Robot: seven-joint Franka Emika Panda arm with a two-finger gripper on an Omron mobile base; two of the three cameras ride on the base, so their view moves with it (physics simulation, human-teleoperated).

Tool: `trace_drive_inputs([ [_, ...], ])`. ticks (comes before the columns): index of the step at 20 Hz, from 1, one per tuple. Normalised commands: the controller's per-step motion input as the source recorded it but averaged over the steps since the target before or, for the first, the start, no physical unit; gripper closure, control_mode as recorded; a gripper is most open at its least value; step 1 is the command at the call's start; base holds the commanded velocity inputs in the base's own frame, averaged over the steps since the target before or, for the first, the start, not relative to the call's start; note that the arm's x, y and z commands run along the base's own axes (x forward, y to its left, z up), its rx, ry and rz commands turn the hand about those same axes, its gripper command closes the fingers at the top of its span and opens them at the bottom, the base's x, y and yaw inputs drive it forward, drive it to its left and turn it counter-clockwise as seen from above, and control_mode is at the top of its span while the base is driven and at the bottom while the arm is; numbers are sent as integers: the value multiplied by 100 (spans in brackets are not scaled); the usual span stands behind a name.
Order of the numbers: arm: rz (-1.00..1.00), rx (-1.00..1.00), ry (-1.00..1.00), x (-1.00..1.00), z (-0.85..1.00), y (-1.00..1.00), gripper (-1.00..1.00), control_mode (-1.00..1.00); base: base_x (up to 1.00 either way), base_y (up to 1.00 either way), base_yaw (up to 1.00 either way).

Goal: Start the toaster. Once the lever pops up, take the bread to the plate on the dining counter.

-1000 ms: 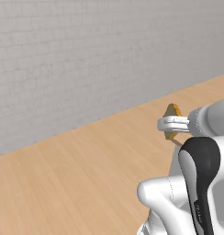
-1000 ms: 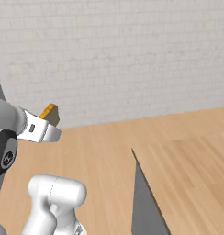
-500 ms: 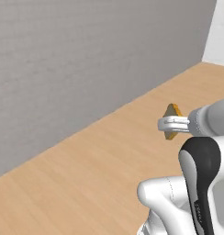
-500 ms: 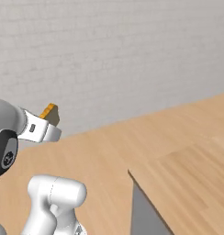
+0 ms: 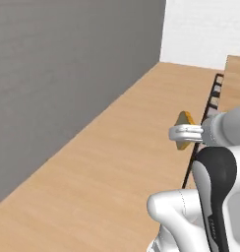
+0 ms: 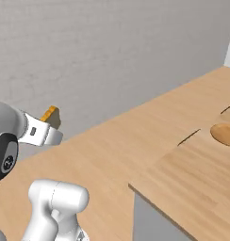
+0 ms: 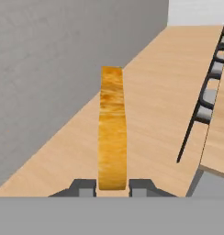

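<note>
While I carry the bread across the floor, these are my notes.

Grip: my gripper (image 7: pixel 112 186) is clamped on the bread (image 7: pixel 112 137), one finger on each flat face at its lower edge, so the slice stands edge-on toward the hand camera.

Bread: in the air, out in front of my arm, seen as a small golden wedge at the fingers (image 5: pixel 185 133) in the left base view and poking past them in the right base view (image 6: pixel 50 114). It hangs over the wood floor (image 5: pixel 117 162), near a grey wall (image 5: pixel 63 74).

Plate: at the right edge of the right base view, a round brown plate (image 6: pixel 226 134) lies on the dining counter (image 6: pixel 192 174), well apart from the bread.

Stools: dark stool frames (image 7: pixel 203 105) stand along the counter's edge.

Step, as I judge it: transport. The bread is out of the toaster and not yet on the plate.

Doing it well: I should keep the hold firm and the wrist level, since only the bottom of the slice is pinched and a jolt could pivot it.

Approach: I would bring the base alongside the counter, clear of the stools, then reach over the plate.

Release: I would lower until the slice is just above the plate before letting go, so it does not bounce off the low rim.
</note>
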Motion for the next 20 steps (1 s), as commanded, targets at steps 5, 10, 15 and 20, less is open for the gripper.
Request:
trace_drive_inputs([
  [5,0,0,0,0,0,0,100,100,69,30,-57],
  [10,0,0,0,0,0,0,100,100,69,37,-59],
  [15,0,0,0,0,0,0,100,100,63,38,-62],
  [20,0,0,0,0,0,0,100,100,62,35,-64],
])
